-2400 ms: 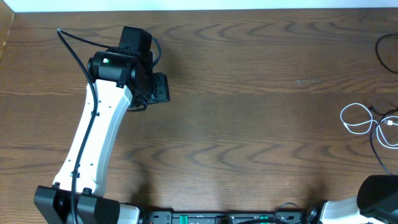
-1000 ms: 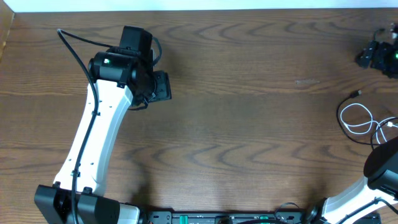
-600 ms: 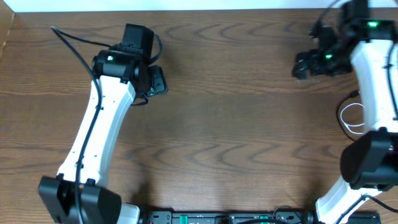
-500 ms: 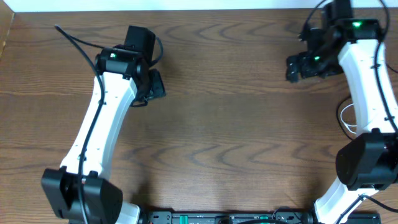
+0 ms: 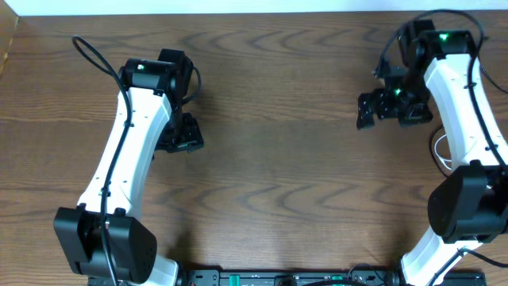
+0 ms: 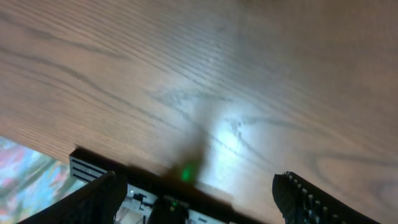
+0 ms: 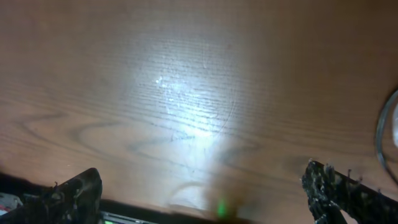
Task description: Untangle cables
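Note:
Of the cables, only bits show: of the white one (image 5: 439, 151), a thin loop peeking out beside my right forearm near the table's right edge. An arc of the black one curves at the right border of the right wrist view. The black cable is partly hidden. My right gripper (image 5: 370, 110) hovers over bare wood left of that loop, open, its fingers (image 7: 339, 194) far apart with nothing between them. My left gripper (image 5: 182, 137) is far off on the left half, also open and empty (image 6: 199, 205) above bare wood.
The wooden table (image 5: 278, 159) stretches between the two arms. A black rail with green lights (image 5: 278, 279) runs along the near edge. A pale strip (image 5: 238, 6) marks the far edge. The right arm (image 5: 456, 87) lies over the cable area.
The right arm swung in from the right edge to the upper right of the table and its jaws spread wider. The left gripper moved toward the near side and opened more.

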